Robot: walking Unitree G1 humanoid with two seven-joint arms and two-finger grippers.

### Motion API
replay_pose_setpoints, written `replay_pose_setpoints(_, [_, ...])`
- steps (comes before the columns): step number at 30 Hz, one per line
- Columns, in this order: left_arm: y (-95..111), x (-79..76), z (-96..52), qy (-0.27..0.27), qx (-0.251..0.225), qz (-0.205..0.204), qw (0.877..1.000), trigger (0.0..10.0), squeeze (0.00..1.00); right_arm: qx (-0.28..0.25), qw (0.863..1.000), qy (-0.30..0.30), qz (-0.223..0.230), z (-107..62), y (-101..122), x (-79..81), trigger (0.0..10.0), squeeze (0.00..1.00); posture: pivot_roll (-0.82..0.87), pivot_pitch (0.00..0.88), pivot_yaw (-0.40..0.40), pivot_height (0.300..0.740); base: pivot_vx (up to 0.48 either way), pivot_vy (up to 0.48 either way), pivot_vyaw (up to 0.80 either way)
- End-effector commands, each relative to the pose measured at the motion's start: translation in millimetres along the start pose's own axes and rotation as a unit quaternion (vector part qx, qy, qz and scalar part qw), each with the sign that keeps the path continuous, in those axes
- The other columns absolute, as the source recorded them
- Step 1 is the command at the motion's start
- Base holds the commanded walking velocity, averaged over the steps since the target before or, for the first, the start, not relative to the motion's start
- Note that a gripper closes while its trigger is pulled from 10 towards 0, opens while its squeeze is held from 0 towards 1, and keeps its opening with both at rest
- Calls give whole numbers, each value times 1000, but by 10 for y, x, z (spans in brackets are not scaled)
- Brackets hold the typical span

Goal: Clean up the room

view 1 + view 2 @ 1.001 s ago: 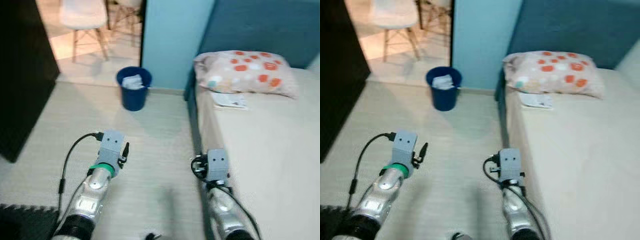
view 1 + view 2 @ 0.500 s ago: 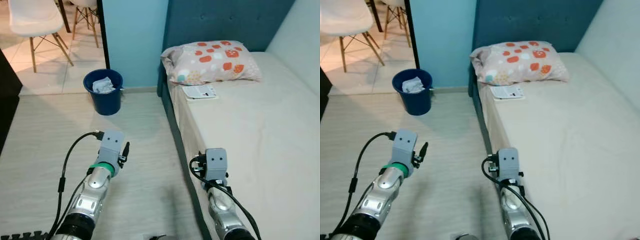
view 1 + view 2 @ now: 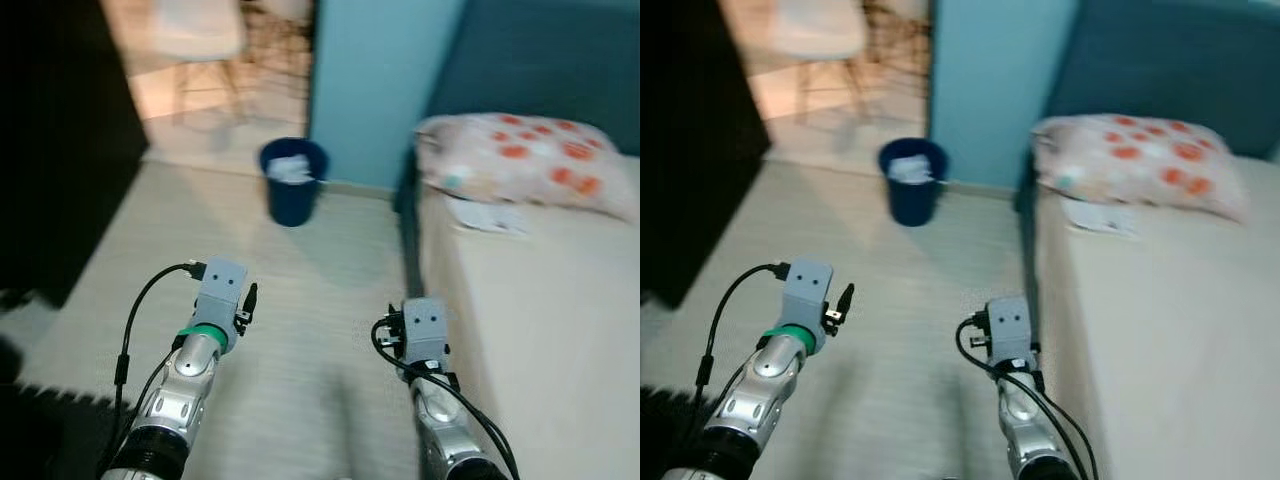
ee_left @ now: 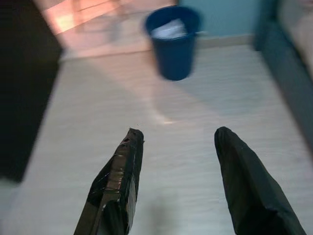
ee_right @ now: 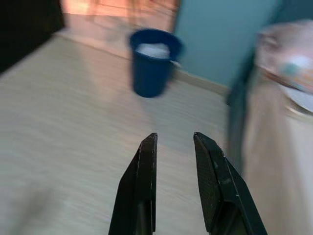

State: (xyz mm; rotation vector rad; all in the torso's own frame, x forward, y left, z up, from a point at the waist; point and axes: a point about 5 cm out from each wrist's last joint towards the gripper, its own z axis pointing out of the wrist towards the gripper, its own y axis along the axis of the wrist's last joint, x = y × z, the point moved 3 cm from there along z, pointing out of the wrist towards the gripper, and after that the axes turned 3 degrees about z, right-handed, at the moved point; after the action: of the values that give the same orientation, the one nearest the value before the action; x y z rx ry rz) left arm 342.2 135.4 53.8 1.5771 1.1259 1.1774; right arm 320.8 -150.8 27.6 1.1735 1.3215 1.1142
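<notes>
A dark blue waste bin (image 3: pixel 292 180) holding crumpled white paper (image 3: pixel 291 167) stands on the pale wood floor by the light blue wall. A white leaflet (image 3: pixel 489 214) lies on the bed (image 3: pixel 560 340) just in front of a spotted pillow (image 3: pixel 520 160). Both arms reach forward low over the floor. In the left wrist view my left gripper (image 4: pixel 178 132) is open, its fingers wide apart, with the bin (image 4: pixel 173 41) ahead. My right gripper (image 5: pixel 174 135) is open with a narrower gap and holds nothing; the bin (image 5: pixel 153 68) lies ahead of it too.
A tall black cabinet (image 3: pixel 55 150) fills the left side. A black foam mat (image 3: pixel 35 420) covers the floor at the lower left. A white chair (image 3: pixel 200 35) stands in the tiled room beyond the doorway. The dark blue bed frame (image 3: pixel 408 240) edges the floor on the right.
The whole picture has swung right and blurred, so the camera has turned; the cabinet is back in view. Both arms keep the same pose.
</notes>
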Motion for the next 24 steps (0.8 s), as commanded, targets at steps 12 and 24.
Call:
replay_pose_setpoints(12, [-92,-35,-36,-6,17,3,1000,10000,0,19,1000,-10,1,-80,-115,-31,10000,0,-93,34,31,740,0,0,0])
replay_pose_setpoints(24, [-208,-85,-116,-16,15,2,1000,10000,0,22,1000,-3,1,-138,-159,24,10000,0,-97,41,18,740,0,0,0])
